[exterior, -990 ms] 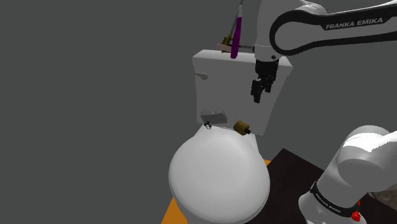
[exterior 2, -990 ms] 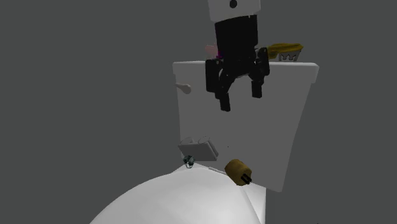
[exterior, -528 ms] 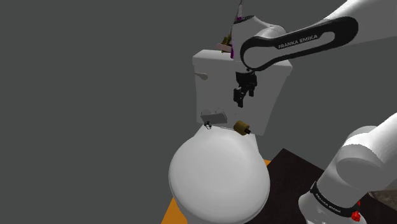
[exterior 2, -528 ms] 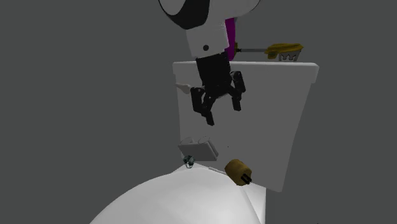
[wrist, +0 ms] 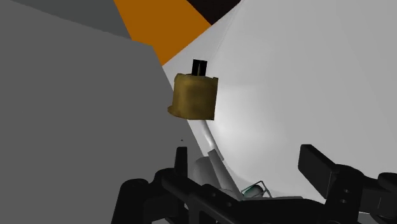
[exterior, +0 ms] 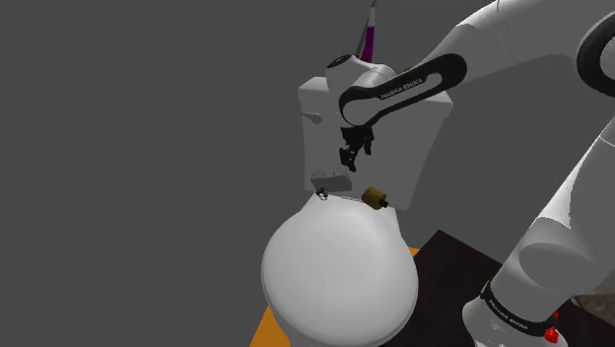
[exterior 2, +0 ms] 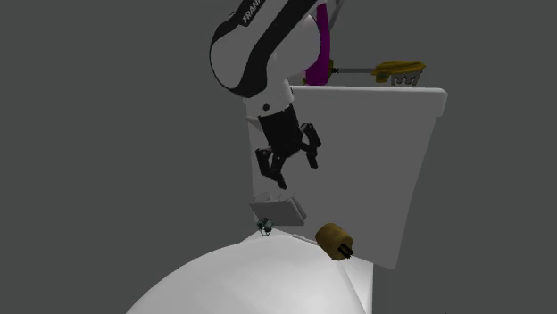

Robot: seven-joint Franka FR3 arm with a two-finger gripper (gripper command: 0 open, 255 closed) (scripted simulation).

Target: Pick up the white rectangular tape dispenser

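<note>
Gripper, fingers apart, above one tape dispenser

The white arm arcs up high and bends back down. The black gripper points downward off a tilted wrist, with its fingers spread apart and holding nothing.

Shoulder view looks down across the toilet lid to the tank; second exterior view faces both from nearer and lower; wrist view sits close above the lid's rear.
</note>
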